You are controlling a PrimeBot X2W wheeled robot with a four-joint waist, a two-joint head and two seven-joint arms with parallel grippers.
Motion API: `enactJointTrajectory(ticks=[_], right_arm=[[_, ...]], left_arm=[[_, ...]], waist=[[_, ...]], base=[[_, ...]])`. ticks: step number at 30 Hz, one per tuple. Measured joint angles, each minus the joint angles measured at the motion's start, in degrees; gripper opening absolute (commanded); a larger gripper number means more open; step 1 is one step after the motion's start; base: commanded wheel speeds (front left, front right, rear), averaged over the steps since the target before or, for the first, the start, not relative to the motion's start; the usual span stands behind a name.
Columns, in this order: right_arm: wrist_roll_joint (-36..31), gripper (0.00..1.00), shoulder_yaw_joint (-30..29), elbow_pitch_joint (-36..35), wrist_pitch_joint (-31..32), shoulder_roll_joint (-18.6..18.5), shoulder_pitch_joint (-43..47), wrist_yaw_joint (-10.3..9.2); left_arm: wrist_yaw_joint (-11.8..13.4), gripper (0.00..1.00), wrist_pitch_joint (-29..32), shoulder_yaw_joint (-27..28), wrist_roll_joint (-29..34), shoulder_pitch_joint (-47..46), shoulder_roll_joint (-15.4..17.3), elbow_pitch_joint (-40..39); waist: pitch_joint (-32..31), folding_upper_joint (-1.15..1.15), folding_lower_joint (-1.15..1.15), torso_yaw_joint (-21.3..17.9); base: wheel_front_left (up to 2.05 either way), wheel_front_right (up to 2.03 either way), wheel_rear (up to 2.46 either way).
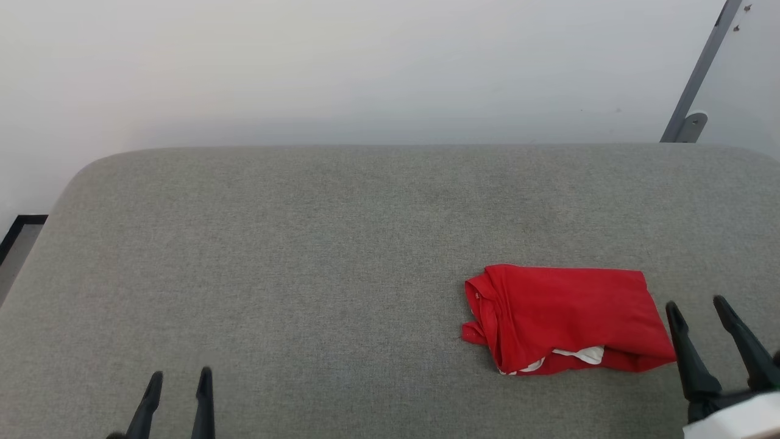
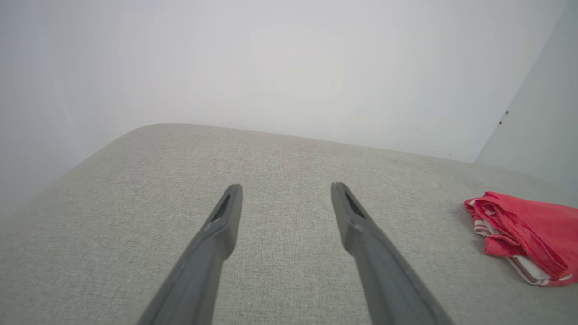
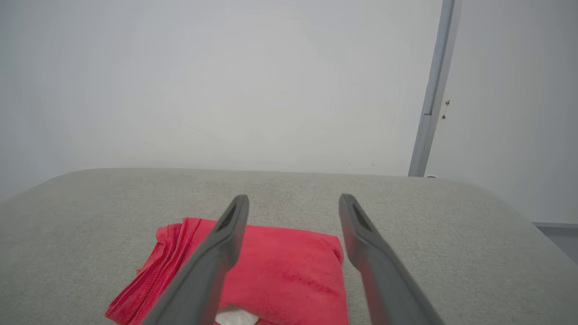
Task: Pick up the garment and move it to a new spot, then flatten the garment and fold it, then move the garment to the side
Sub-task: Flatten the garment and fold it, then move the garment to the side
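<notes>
Garment [image 1: 567,311]: folded into a compact red bundle with a strip of white showing at its near edge. It lies flat on the right half of the grey fabric-covered desk [image 1: 304,231].

Right gripper [image 1: 694,302]: just beside the bundle's right edge, no contact seen. Jaws spread, nothing between them.

Left gripper [image 1: 181,372]: well apart from the garment, at the desk's near left. Jaws spread, empty.

Behind the desk: a pale wall [image 1: 365,61] and 1 grey metal post [image 1: 701,73] at the far right.
</notes>
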Motion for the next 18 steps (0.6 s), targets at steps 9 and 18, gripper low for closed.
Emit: enactJointTrajectory(ticks=[9,18], right_arm=[[-0.64,1.00,-3.71,-4.16,2.31,2.13,4.72,0.00],[-0.59,1.00,-3.09,-4.82,5.25,1.97,3.99,0.00]], left_arm=[[0.00,1.00,0.00,1.37,1.53,3.33,-1.01,-2.96],[0.00,1.00,0.00,0.47,1.64,2.51,-1.42,-3.15]], waist=[[0.19,0.00,0.00,-0.08],[0.83,0.00,0.00,-0.19]], base=[[0.00,0.00,0.00],[0.00,0.00,0.00]])
